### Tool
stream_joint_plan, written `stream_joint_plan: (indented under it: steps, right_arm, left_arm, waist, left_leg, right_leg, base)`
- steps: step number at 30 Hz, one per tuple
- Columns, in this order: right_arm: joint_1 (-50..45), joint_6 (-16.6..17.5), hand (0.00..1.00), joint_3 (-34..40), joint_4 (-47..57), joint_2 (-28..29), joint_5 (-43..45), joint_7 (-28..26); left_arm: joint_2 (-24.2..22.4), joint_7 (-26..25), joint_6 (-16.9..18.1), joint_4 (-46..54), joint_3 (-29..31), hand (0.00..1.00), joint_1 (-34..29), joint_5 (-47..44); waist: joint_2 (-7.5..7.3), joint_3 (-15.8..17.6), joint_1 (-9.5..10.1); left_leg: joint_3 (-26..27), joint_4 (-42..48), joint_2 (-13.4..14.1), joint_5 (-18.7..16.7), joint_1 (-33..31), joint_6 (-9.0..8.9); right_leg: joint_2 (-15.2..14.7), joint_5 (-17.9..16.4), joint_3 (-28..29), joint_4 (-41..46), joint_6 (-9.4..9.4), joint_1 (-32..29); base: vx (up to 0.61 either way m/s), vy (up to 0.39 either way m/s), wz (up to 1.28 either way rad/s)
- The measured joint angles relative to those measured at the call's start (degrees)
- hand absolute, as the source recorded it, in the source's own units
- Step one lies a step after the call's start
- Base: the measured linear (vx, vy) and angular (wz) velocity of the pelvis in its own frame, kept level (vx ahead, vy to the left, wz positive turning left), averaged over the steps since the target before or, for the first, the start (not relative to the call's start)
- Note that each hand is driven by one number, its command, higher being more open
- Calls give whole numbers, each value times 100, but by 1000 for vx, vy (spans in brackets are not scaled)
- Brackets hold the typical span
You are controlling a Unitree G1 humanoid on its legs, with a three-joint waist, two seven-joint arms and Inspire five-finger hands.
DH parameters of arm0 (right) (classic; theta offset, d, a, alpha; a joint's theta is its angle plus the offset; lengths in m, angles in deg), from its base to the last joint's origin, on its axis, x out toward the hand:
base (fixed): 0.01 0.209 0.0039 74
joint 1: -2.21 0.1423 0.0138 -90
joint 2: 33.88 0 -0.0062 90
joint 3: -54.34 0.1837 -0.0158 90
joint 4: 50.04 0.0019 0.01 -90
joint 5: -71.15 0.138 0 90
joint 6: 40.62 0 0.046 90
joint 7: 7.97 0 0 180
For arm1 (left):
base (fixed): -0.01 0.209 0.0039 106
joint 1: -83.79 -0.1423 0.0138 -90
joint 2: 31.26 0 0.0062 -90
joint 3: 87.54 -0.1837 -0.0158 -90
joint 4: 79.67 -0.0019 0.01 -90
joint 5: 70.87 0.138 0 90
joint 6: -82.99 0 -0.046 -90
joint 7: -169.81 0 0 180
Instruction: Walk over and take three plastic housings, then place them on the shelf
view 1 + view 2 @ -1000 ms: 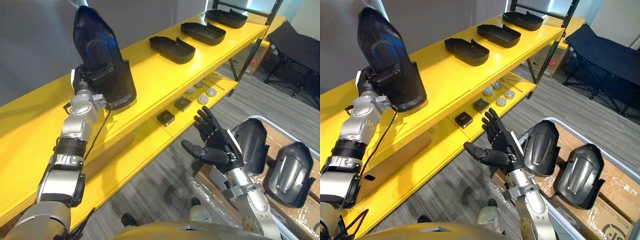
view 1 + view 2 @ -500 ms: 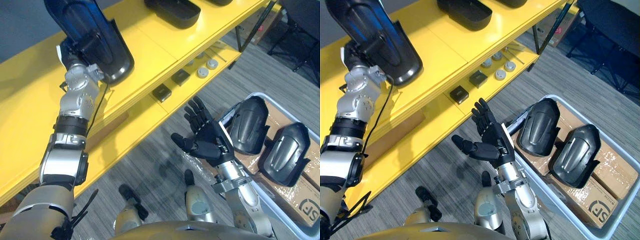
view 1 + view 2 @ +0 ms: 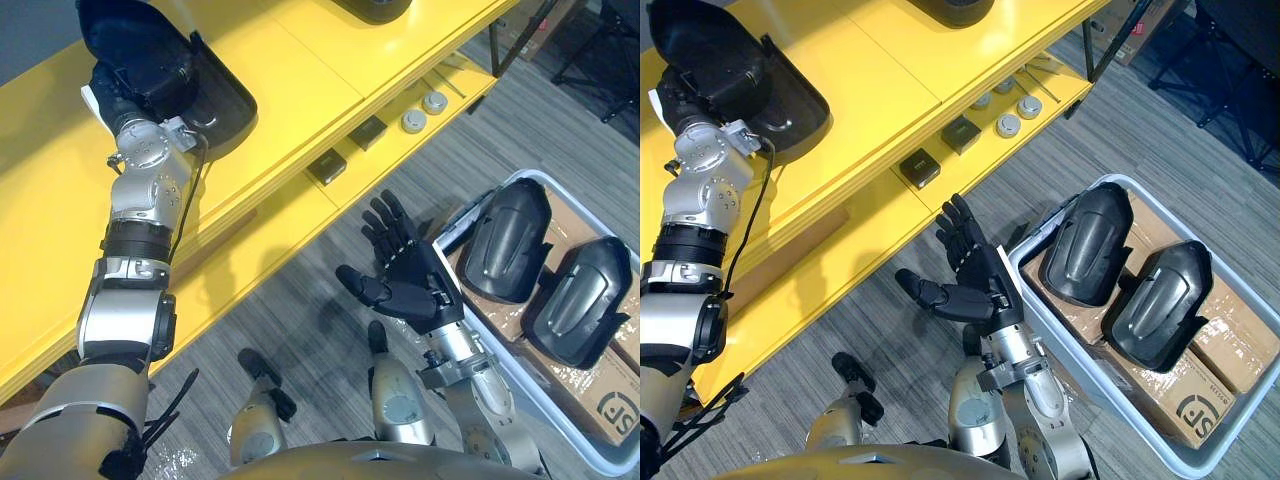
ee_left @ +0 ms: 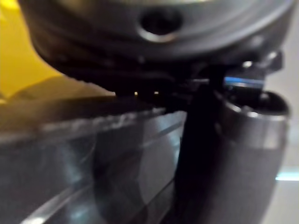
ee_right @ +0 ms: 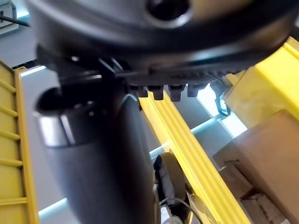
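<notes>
The housing (image 3: 215, 105) lies on the shelf (image 3: 300, 70) far left at the left robot hand (image 3: 128, 88), grip untellable; the open right robot hand (image 3: 415, 290) hangs just left of two more housings (image 3: 505, 240)

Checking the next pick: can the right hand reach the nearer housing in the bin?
Probably yes: the right hand is open just beside the bin, and the nearer housing lies uncovered.

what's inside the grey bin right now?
Two plastic housings lie side by side in the grey bin, on cardboard boxes. Anything beneath the boxes or housings is covered.
</notes>
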Motion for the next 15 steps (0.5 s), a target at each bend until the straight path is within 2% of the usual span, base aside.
stream_joint_plan:
  steps: [12,15]
  right_arm:
    - [0,0,100,-29,0,-56,69,-9]
    - [3,-2,100,-66,1,-65,67,-14]
  left_arm:
    - [27,461,-238,-142,77,100,66,-14]
    - [115,740,-459,-151,101,100,66,-166]
  waist:
    - [11,1,104]
    - [17,-2,116]
  left_leg:
    - [158,-2,6,-44,113,12]
    - [165,-3,4,-40,151,14]
  right_leg:
    - [-11,-13,73,64,-12,13]
    - [-17,-13,73,74,-12,51]
  base:
    - [-3,-1,-3]
    - [0,0,0]
